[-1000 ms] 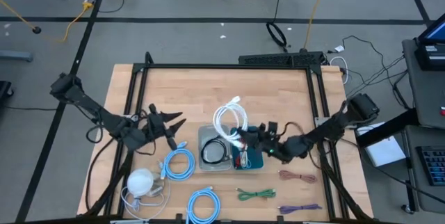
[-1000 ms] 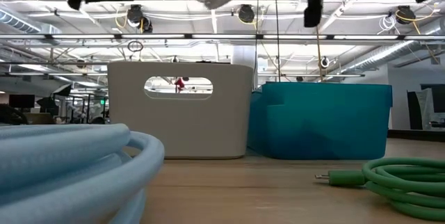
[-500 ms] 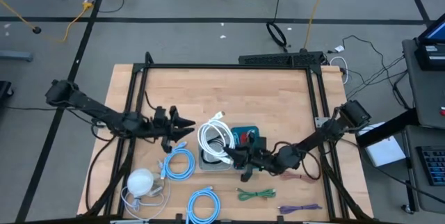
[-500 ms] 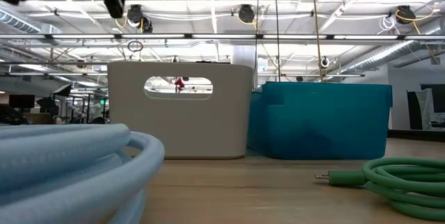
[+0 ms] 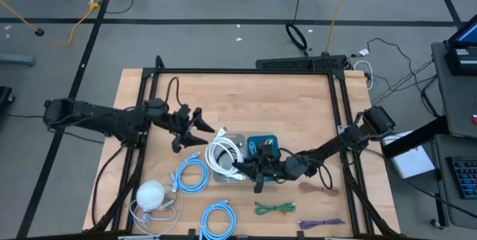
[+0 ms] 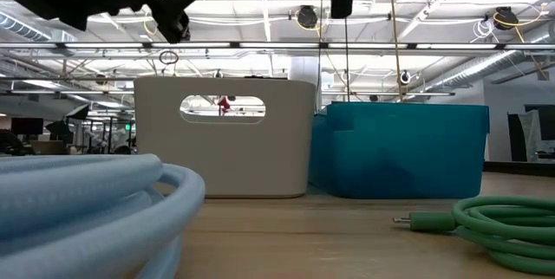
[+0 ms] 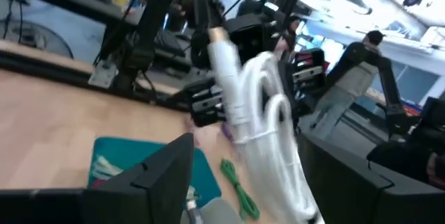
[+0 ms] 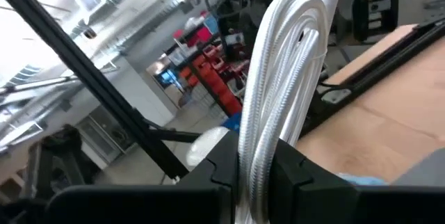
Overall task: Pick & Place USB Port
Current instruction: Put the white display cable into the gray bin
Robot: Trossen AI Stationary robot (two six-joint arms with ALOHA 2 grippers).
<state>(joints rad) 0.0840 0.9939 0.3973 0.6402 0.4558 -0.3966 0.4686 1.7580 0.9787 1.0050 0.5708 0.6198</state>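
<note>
A white coiled cable (image 5: 222, 150) with a plug end (image 5: 221, 131) hangs over the white bin (image 5: 228, 174), next to the teal bin (image 5: 262, 146). My right gripper (image 5: 241, 168) reaches in from the table's right and is shut on the coil. My left gripper (image 5: 198, 127) stands open just left of the coil, pointing level at it without touching. The left wrist view shows the coil (image 7: 264, 120) ahead, between that gripper's two fingers. In the low view both bins (image 6: 224, 136) (image 6: 399, 149) stand on the table. My right gripper pinches the bundled strands (image 8: 259, 137) of the white coil between its two fingers, at the end of the coil away from the plug. The fingers come roughly level from the table's right. The coil is lifted clear and stands out beyond the fingers, plug end farthest.
Two blue cable coils (image 5: 192, 174) (image 5: 218, 218) and a white round object (image 5: 151, 194) lie near the front left. A green cable (image 5: 274, 208), a purple one (image 5: 320, 223) and a brown one (image 5: 319, 189) lie at the front right. The far half of the table is bare wood.
My right gripper has carried the white coil from above the teal bin toward the table's left and near edge, over the white bin. My left gripper has swung toward the table's right and near side, turning until it points at the coil.
</note>
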